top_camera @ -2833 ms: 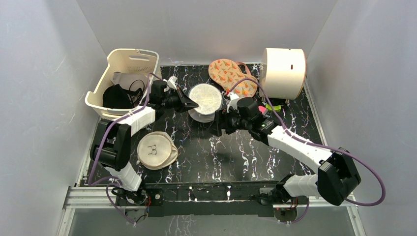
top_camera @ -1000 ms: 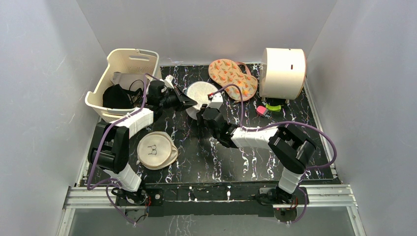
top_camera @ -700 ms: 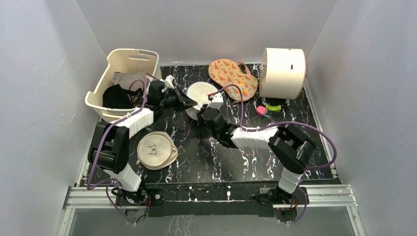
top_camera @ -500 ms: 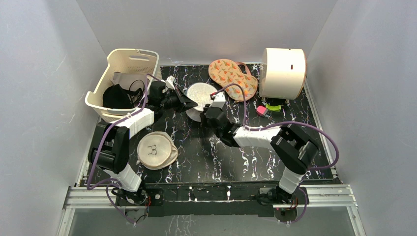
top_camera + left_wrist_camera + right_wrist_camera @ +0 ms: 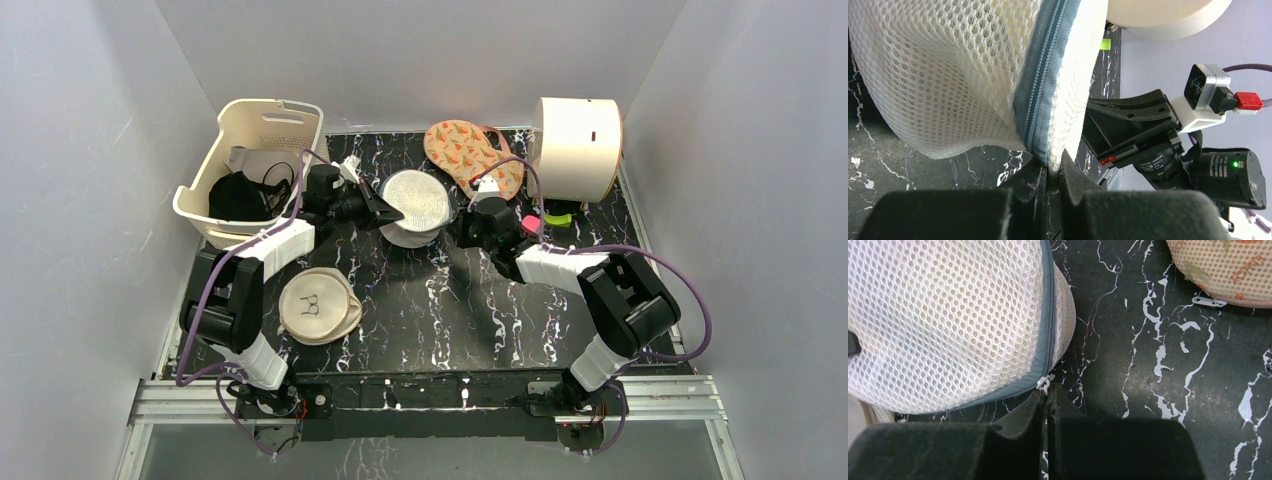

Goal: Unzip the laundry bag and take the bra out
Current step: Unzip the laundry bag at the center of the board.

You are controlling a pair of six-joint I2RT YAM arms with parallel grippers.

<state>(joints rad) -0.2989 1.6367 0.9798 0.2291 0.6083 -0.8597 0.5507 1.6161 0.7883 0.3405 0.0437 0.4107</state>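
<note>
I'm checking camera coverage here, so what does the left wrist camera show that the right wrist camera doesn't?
Only the left wrist view: the left claw pinching the laundry bag at its rim, the right arm beyond it, and an edge of the cream drum. Only the right wrist view: the white zipper pull at the right claw's closed tips, and the patterned pouch in the top corner. Both: the mesh bag with its grey zipper, and the black marbled table.
</note>
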